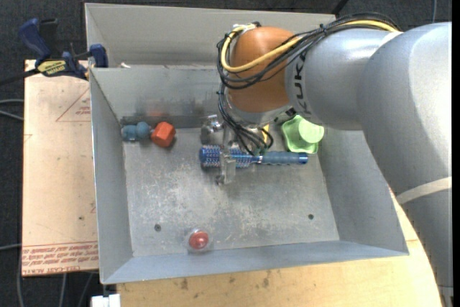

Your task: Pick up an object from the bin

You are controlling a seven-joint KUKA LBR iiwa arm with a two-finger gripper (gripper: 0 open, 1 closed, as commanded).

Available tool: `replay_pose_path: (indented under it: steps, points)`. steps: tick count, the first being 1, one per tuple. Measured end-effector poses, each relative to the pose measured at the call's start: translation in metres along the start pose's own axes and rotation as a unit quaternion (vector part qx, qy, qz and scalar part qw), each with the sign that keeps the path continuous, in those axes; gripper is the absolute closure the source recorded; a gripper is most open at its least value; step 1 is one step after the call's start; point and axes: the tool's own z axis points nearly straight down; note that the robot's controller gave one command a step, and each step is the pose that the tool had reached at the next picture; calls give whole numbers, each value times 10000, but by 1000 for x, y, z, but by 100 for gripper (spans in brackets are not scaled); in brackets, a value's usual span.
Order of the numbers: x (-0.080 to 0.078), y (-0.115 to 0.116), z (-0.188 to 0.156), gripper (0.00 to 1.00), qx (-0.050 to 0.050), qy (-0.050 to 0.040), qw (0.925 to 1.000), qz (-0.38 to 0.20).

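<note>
Right, one grey metal bin, sloped walls, flat scuffed floor. One silver arm comes in from the right and covers the bin's right rear part. We count one orange cover on its wrist, with yellow and black cables looped over it. Below the cover hangs the gripper, low near the middle of the floor, right at the brush. We cannot tell how wide it stands or whether it has hold of anything, since the wrist hides most of it from above.

Loose things: we count five in view, one of each.
- One blue brush lies flat about mid-bin, its handle pointing right and its bristle head to the left. The gripper sits over the stretch between head and handle.
- One light green cup is tilted, just behind the handle's right end and partly under the arm.
- One orange-red block sits at the left rear of the floor, by the back wall.
- One small blue-grey lumpy thing is just left of the block. We cannot tell whether they touch, nor what it is.
- One small red ball lies alone near the front wall, well apart from everything else.
</note>
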Motion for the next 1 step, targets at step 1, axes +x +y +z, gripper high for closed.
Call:
replay_pose_path:
  steps: [1]
  points:
    - [15,-15,-36,0,-6,-24,10000,30]
